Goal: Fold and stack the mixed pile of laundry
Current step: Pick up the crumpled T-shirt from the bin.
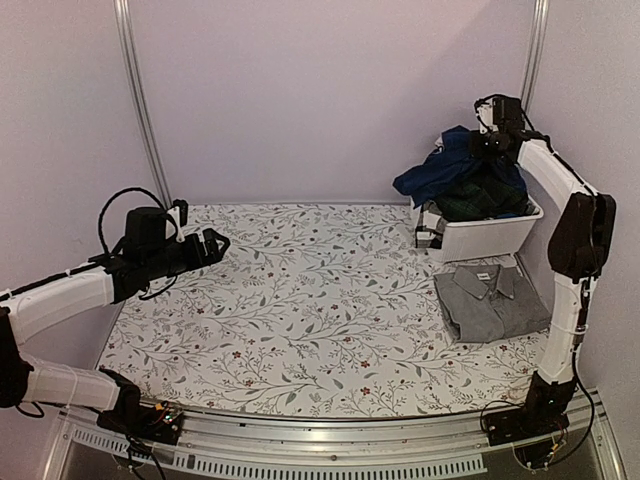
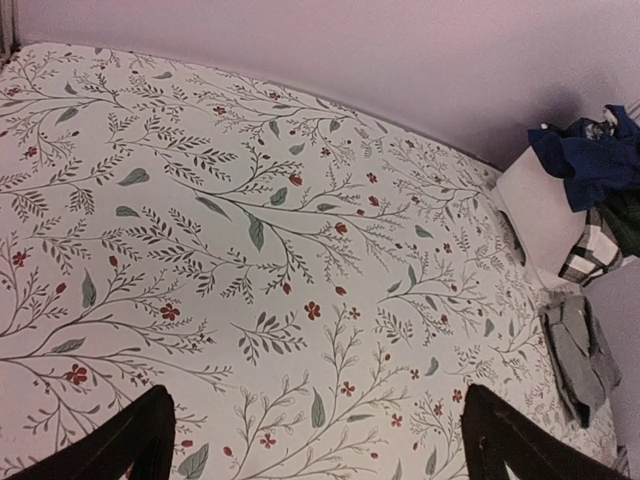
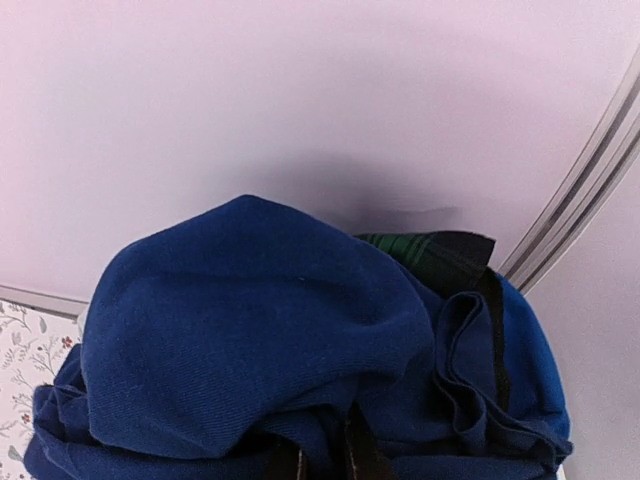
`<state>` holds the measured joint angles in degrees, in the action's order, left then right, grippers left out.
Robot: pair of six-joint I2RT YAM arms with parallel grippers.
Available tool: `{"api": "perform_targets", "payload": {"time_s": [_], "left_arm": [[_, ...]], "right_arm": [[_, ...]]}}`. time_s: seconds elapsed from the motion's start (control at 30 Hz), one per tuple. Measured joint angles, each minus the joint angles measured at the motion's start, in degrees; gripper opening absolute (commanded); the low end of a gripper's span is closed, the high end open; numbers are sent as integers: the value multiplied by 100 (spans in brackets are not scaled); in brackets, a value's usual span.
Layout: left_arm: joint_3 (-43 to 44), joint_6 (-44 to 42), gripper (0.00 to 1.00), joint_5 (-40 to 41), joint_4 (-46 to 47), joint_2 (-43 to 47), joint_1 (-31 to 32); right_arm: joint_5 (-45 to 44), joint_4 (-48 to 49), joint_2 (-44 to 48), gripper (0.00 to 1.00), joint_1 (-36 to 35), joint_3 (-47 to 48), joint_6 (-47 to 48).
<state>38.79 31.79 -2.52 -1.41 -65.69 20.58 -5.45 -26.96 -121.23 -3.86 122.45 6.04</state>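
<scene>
The right gripper [image 1: 487,146] is reaching down into the top of the laundry heaped in the white bin [image 1: 490,238] at the far right of the table. In its wrist view, its 2 dark fingertips are standing close together, pinching a fold of the navy blue garment [image 3: 260,330], which is bulging up above them and filling most of that view. The dark green plaid garment [image 3: 420,248] is showing just behind the navy cloth; from above it is lying in the bin beneath and beside the navy one. A black-and-white checked cloth [image 1: 430,226] is hanging over the bin's left wall. The grey shirt [image 1: 490,300] is lying folded on the floral table cloth [image 1: 300,300] just in front of the bin, collar toward the bin. A small white label is showing inside its collar, but its writing is too small to read. The left gripper [image 2: 320,430] is hovering over the left side of the table cloth with its 2 fingers spread wide, gripping and touching nothing, well apart from the laundry.
</scene>
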Motion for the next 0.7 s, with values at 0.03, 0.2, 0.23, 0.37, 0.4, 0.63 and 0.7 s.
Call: {"api": "perform_targets", "payload": {"time_s": [0.03,0.2,0.23,0.37,0.4,0.63,0.7], "left_arm": [[2,0,100,0,0,0,0],[7,-2,100,0,0,0,4],[7,-2,100,0,-2,0,4],[7,-2,100,2,-4,0,4],[7,-2,100,4,-7,2,4],[7,11,100,50,2,9,4],[7,42,100,74,15,11,4]], "right_arm": [[4,4,114,7,0,0,-4],[31,57,586,5,0,111,0],[31,81,614,5,0,195,0],[79,186,658,2,0,409,-2],[129,195,667,1,0,428,-2],[922,109,708,0,0,710,-249],[1274,129,769,0,-2,855,-424]]}}
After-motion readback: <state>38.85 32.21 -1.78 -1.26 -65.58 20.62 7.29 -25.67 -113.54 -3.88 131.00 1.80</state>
